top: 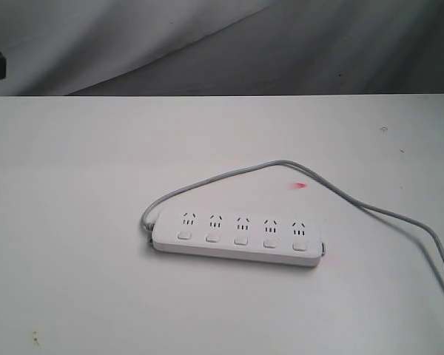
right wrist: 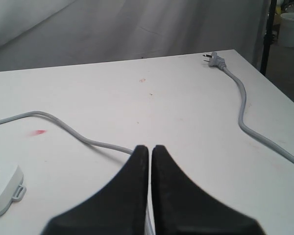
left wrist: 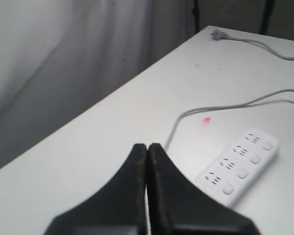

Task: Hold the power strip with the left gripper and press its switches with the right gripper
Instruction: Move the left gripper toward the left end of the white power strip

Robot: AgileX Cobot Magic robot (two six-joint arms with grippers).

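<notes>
**Starting layout.** The power strip (top: pixel 235 237) lies flat just below the centre of the exterior view, on a white table (top: pixel 74 222). Its five switches (top: pixel 240 239) are ranged along the lower edge, and it is touched by neither arm. The fingers of the left gripper (left wrist: pixel 147 149) are pressed together with nothing between them, as are those of the right gripper (right wrist: pixel 150 149). For a sound hold, the left fingers should be opened and the strip pinned at its left end. This keeps the switches uncovered and stops the bar sliding when pressed. The grey cord (top: pixel 281 166) arcs above the strip towards the right edge and ends in a plug (right wrist: pixel 213 58). It is best avoided on the right arm's approach. A red mark (top: pixel 300 185) is noted beside it.
</notes>
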